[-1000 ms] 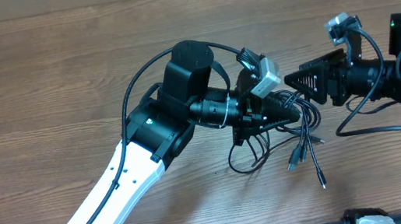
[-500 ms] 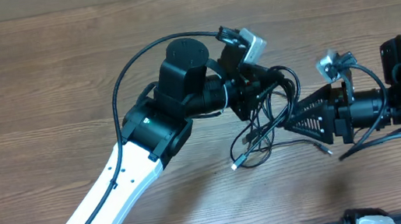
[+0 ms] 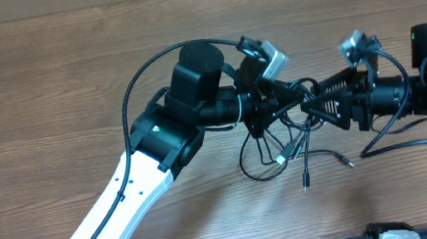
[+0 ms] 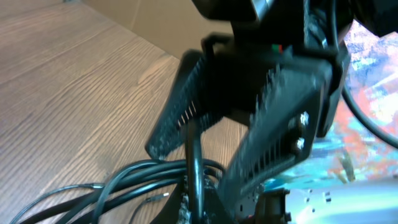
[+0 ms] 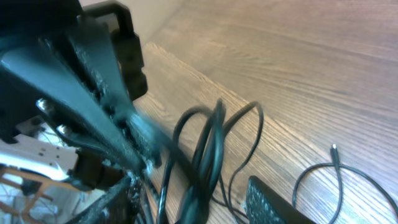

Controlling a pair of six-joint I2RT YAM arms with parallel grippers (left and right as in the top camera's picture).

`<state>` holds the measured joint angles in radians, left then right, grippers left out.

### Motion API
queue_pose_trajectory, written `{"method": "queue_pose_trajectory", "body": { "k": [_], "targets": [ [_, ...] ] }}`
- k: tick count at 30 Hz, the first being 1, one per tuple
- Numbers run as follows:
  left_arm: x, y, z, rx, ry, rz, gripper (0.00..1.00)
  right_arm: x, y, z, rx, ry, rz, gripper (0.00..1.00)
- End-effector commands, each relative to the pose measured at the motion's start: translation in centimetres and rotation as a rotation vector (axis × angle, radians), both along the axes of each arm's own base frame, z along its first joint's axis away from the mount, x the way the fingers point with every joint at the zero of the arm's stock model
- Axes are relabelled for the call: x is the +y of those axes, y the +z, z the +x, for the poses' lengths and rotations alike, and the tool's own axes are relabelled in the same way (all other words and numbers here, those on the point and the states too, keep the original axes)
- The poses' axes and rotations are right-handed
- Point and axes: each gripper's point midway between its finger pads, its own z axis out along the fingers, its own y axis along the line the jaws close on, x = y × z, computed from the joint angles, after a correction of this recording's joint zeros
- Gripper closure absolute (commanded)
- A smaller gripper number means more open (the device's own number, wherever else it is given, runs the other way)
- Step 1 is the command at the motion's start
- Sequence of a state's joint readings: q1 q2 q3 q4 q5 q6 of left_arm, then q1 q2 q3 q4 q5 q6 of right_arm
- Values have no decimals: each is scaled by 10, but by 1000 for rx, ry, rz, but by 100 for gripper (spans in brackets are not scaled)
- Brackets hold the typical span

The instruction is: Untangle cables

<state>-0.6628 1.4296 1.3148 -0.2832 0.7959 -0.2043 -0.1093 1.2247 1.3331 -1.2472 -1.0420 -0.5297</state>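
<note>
Brown wood-grain table (image 3: 40, 77) w/ two arms meeting right of centre. White-and-black left arm (image 3: 123, 191) reaches in from bottom-left; black right arm (image 3: 411, 96) comes in from the right edge. Left jaws together, clamped on the thin black cables (image 3: 284, 147) — bundle hangs from them, w/ loops & small plug ends spread just below, some lying on the table. Right jaws apart, tips right at the bundle, strands running btwn them — not pinched.
</note>
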Motion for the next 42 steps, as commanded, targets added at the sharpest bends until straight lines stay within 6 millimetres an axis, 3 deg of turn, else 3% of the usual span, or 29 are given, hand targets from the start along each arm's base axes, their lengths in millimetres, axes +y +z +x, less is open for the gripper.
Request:
{"method": "queue_pose_trajectory", "body": {
  "k": [1, 5, 15, 21, 27, 31, 33, 35, 38, 42],
  "targets": [
    [1, 21, -40, -45, -230, -87, 96, -7, 4, 13, 52, -110, -4, 49],
    [2, 29, -52, -48, -304, -126, 96, -18, 0, 29, 58, -208, -47, 49],
    [2, 39, -58, -87, -349, -167, 96, -18, 0, 29, 65, -209, -44, 49],
    [1, 41, -55, -106, -340, -173, 96, -8, 7, 20, 77, -154, 15, 48],
    [-3, 37, -30, -148, -200, -137, 96, -6, 0, 7, 101, -111, 0, 45],
    [-4, 45, -27, -190, -192, -160, 96, 2, 1, -11, 83, -21, 22, 46],
    [-4, 46, -27, -195, -193, -164, 96, 3, 2, -12, 84, -14, 27, 63],
    [-4, 45, -27, -190, -193, -161, 96, 3, 2, -12, 84, -14, 27, 93],
    [-3, 42, -24, -167, -176, -147, 96, 3, 2, -12, 83, -15, 26, 96],
    [7, 28, 6, -9, 5, -89, 96, 2, 3, -10, 74, -16, 25, 96]
  ]
}}
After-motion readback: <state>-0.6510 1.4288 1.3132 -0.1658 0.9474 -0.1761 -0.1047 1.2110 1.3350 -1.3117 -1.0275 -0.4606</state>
